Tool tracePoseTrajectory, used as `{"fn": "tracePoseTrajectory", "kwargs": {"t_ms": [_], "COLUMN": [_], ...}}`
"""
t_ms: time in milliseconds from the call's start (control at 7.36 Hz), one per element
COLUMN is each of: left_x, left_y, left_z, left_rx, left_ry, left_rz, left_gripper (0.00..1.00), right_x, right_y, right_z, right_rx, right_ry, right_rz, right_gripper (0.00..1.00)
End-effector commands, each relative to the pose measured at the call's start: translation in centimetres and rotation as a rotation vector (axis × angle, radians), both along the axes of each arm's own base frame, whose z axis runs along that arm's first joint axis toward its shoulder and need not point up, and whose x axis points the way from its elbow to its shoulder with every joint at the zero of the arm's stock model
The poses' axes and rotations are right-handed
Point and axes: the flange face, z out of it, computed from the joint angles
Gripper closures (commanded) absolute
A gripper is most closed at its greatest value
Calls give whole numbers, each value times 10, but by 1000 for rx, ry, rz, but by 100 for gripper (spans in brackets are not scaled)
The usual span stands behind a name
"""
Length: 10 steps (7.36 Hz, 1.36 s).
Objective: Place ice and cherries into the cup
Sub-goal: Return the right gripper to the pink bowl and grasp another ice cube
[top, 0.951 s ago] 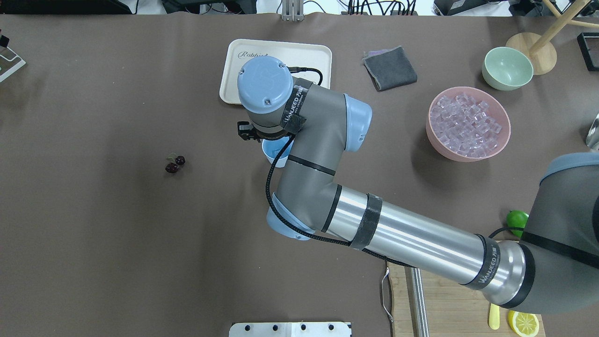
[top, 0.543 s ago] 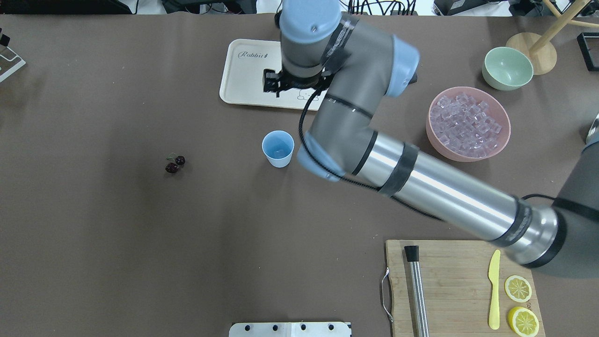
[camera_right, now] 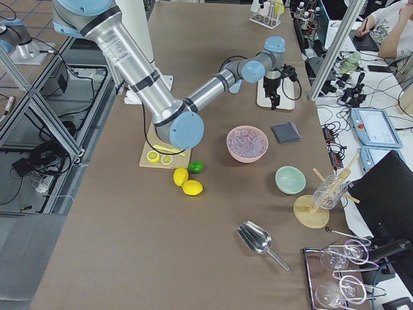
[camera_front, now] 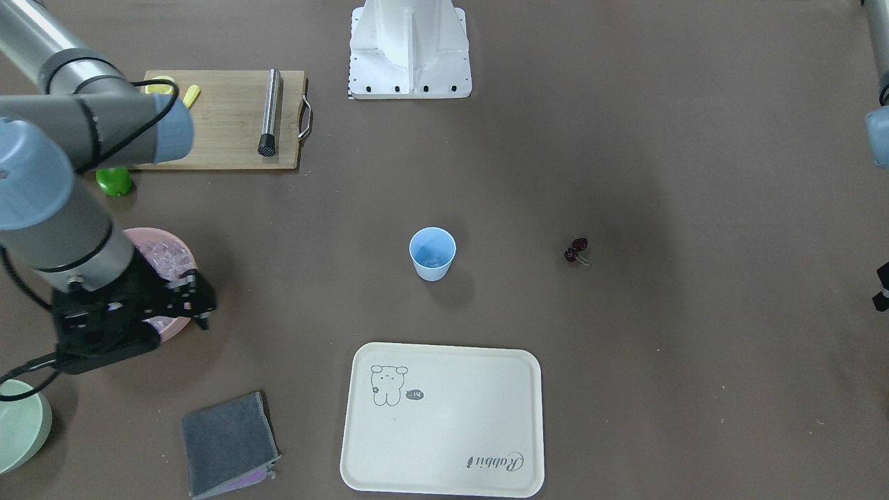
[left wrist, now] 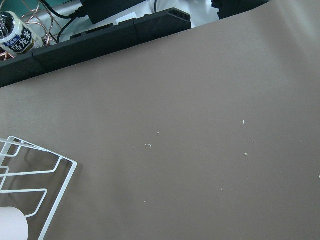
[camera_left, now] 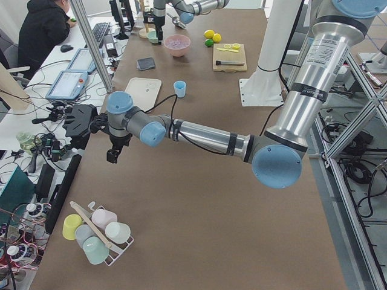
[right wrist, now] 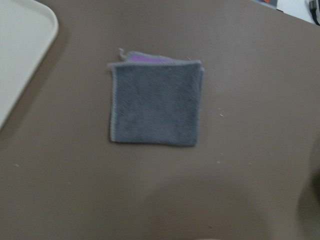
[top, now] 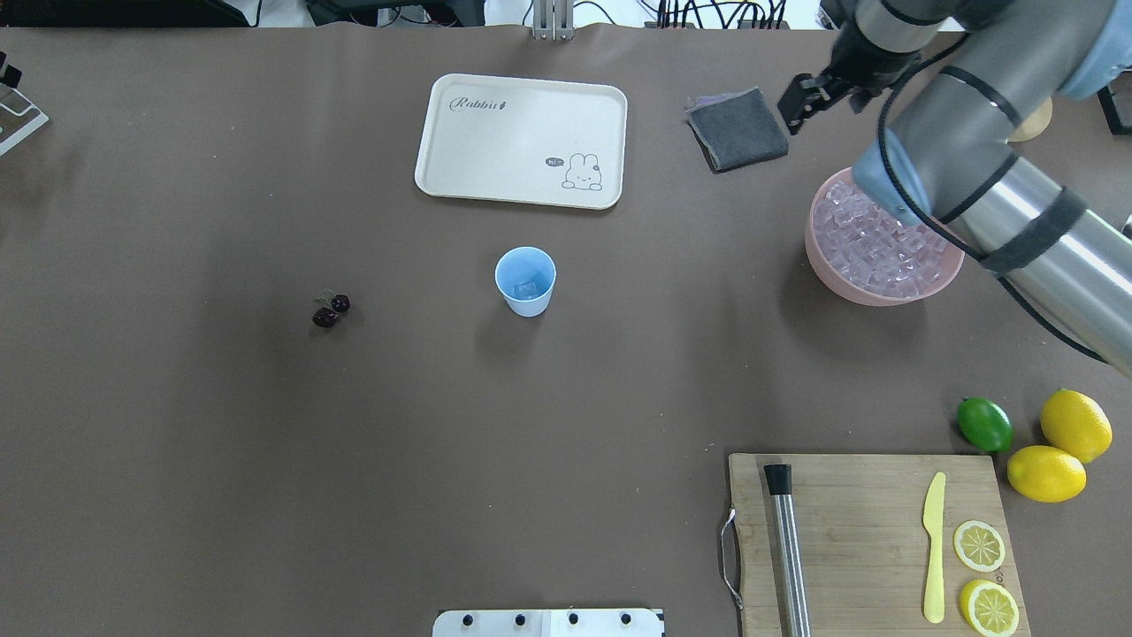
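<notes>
Your right arm has swung away. A second ago it hung over the cup [top: 525, 281] and hid most of it, and half a second ago its tool [camera_front: 196, 300] was above the cream tray [top: 522, 141]. Now that tool sits high over the far side of the counter, between the grey cloth [top: 737, 129] and the pink bowl [top: 849, 290]. Its wrist camera looks straight down on the cloth. The jaws stand apart with nothing between them.

The cup has not shifted. It stands upright mid-counter, in front of the tray, with one piece of ice [top: 528, 287] in its bottom, and the remaining cubes fill the pink bowl. The cherries [top: 330, 310] lie where they lay before, well off to the cup's left and untouched.

Your left tool [camera_left: 113, 154] hangs over the counter's left end, far from everything — its jaws stand wide open.
</notes>
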Motion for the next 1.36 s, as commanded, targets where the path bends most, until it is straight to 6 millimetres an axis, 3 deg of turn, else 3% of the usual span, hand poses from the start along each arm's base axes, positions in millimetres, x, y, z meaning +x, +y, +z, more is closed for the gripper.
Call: {"fn": "tracePoseTrajectory", "kwargs": {"t_ms": [0, 272, 543, 951, 1222], "left_x": [4, 8, 8, 8, 14], "left_y": [-3, -3, -3, -3, -3], "left_z": [-5, -4, -4, -5, -3], "left_rx": [6, 5, 3, 6, 2], "left_ry": [1, 1, 1, 1, -1], "left_rz": [5, 12, 12, 12, 20], "left_gripper": [2, 2, 2, 2, 2], "right_x": [37, 45, 6, -18, -22], "right_y": [14, 39, 55, 69, 74], "right_z": [79, 98, 101, 109, 109], "right_rx": [28, 79, 71, 86, 100], "right_ry": [107, 89, 129, 147, 129], "right_rz": [-54, -36, -23, -42, -36], "right_gripper": [9, 9, 8, 6, 6]}}
